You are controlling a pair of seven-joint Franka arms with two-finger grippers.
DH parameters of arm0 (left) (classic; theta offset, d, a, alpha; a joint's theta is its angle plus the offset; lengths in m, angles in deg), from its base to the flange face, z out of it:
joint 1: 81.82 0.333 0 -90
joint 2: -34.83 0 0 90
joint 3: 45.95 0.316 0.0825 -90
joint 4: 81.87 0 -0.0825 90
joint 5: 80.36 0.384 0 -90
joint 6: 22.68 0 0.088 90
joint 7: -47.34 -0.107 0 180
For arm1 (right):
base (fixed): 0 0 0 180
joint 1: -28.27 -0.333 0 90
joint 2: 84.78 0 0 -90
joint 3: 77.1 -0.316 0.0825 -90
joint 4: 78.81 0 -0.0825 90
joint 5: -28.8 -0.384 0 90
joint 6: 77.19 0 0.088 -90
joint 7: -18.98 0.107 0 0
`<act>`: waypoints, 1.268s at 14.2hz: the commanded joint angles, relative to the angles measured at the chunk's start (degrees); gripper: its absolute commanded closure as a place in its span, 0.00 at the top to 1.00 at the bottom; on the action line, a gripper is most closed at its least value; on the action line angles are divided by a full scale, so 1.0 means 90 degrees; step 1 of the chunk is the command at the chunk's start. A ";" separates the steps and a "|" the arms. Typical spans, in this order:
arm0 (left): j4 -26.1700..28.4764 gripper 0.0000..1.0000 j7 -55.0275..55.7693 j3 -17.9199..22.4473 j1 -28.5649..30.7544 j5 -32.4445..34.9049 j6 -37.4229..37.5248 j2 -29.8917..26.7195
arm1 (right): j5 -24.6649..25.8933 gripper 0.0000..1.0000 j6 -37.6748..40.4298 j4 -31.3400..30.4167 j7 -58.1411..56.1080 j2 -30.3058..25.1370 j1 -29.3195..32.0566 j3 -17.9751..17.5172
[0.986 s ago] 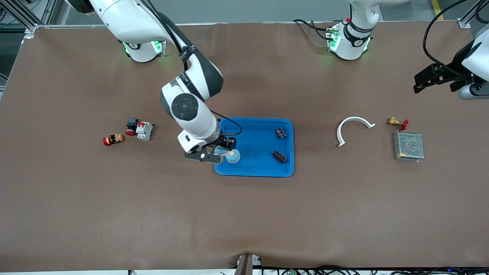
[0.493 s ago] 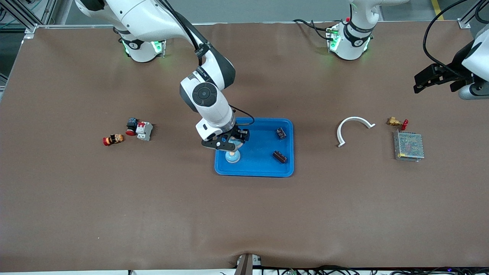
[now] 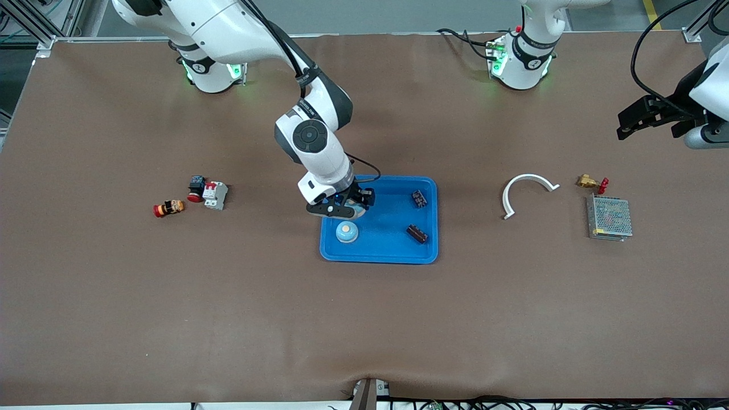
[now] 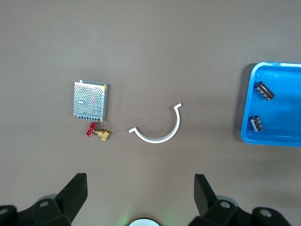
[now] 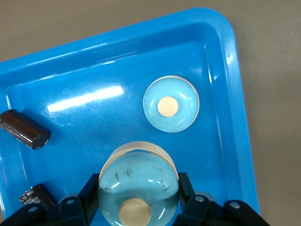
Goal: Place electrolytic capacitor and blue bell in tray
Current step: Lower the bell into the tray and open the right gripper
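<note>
1. The right gripper (image 3: pixel 342 209) hangs over the tray (image 3: pixel 379 259) at about 10 o'clock from the tray's centre in the front view. Its fingers are clamped on the rim of the held blue bell (image 5: pixel 138 186).
2. The other blue bell (image 3: pixel 347 232) sits dome up in the tray at about 8 o'clock.
3. Two electrolytic capacitors (image 3: pixel 420 198) (image 3: pixel 417 233) lie at 2 and 4 o'clock (both on their sides).
4. I judge the bell light, rigid and slick on its dome. Grip the base rim across its width, not the button.
5. The left gripper (image 4: pixel 141 177) waits with its fingers spread over the left arm's end of the table.
</note>
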 commanded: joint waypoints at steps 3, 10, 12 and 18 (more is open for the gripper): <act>0.0050 1.00 -0.0098 0.0034 0.0019 -0.0131 -0.0084 -0.0050 | 0.0213 0.60 -0.0221 -0.0047 0.0231 0.0158 -0.0298 0.0307; 0.0050 1.00 -0.0098 0.0034 0.0029 -0.0131 -0.0084 -0.0050 | 0.0916 0.60 0.0023 -0.0077 0.0173 0.0187 -0.0347 0.0327; 0.0050 1.00 -0.0098 0.0034 0.0029 -0.0121 -0.0084 -0.0050 | 0.0946 0.60 0.0081 -0.0077 0.0173 0.0236 -0.0386 0.0327; 0.0050 1.00 -0.0098 0.0034 0.0019 -0.0131 -0.0084 -0.0050 | 0.0946 0.61 0.0131 -0.0077 0.0192 0.0372 -0.0572 0.0327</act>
